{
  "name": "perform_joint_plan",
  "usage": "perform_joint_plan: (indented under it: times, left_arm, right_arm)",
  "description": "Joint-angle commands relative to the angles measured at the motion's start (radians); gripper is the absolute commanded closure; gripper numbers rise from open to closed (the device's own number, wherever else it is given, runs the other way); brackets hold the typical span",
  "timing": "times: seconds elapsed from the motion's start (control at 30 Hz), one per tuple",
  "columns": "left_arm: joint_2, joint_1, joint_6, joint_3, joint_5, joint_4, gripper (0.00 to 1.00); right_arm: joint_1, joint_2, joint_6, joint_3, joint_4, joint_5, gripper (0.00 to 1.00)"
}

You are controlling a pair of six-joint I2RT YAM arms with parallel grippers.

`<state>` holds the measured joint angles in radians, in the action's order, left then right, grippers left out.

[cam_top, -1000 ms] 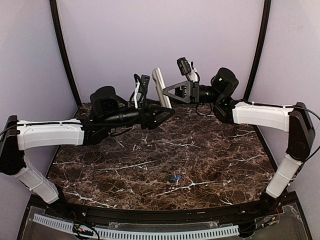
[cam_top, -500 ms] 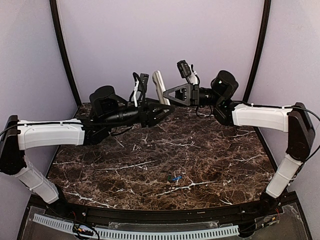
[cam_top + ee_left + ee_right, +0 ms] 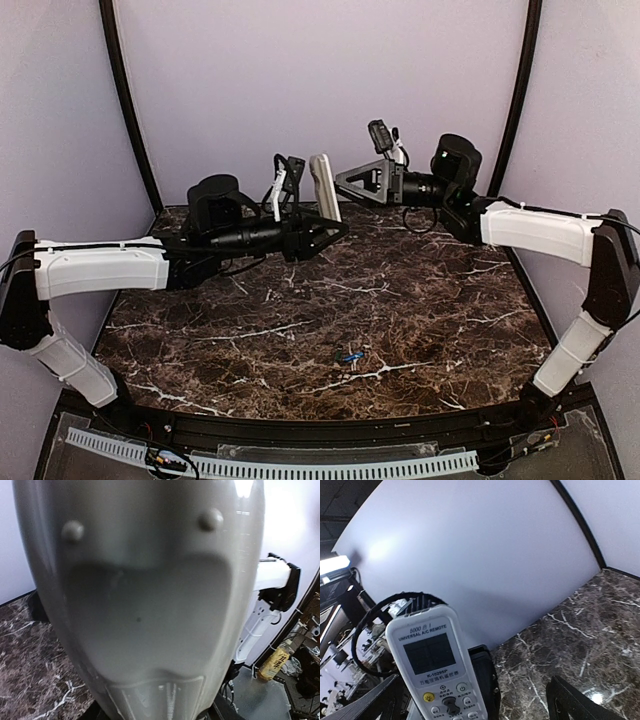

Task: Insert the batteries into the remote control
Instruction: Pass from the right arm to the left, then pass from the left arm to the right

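The remote control stands nearly upright above the back of the table, its lower end held in my left gripper, which is shut on it. In the left wrist view its grey back fills the frame, with the battery recess at the bottom. The right wrist view shows its white face with the screen and buttons. My right gripper is open just right of the remote, and its fingers stand clear of it. One blue battery lies on the marble near the front.
The dark marble table is ringed by a curved lilac backdrop with black posts on both sides. A white perforated strip runs along the near edge. My right arm's white link shows behind the remote.
My right gripper has opened, let go of the remote and drawn back to the right. My left gripper has closed on the remote's lower end and now holds it alone.
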<state>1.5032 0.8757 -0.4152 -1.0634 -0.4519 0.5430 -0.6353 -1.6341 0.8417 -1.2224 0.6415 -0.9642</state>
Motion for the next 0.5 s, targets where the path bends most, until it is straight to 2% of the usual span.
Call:
perform_joint_plan:
  times: [0.0, 0.07, 0.2, 0.33, 0.47]
  left_arm:
    - [-0.079, 0.007, 0.185, -0.028, 0.194, -0.285, 0.74]
    - [-0.093, 0.008, 0.251, -0.036, 0.305, -0.396, 0.75]
    - [-0.1, 0.008, 0.321, -0.043, 0.469, -0.543, 0.76]
    - [-0.089, 0.008, 0.324, -0.036, 0.49, -0.599, 0.77]
    - [-0.07, 0.008, 0.295, -0.033, 0.442, -0.603, 0.77]
  right_arm:
    - [0.045, 0.104, -0.228, -0.041, -0.428, 0.214, 0.01]
    - [0.048, 0.121, -0.291, -0.058, -0.555, 0.271, 0.02]
    - [0.045, 0.143, -0.324, -0.042, -0.659, 0.315, 0.01]
    - [-0.001, 0.167, -0.357, -0.023, -0.708, 0.408, 0.01]
    - [-0.03, 0.144, -0.403, -0.056, -0.755, 0.398, 0.02]
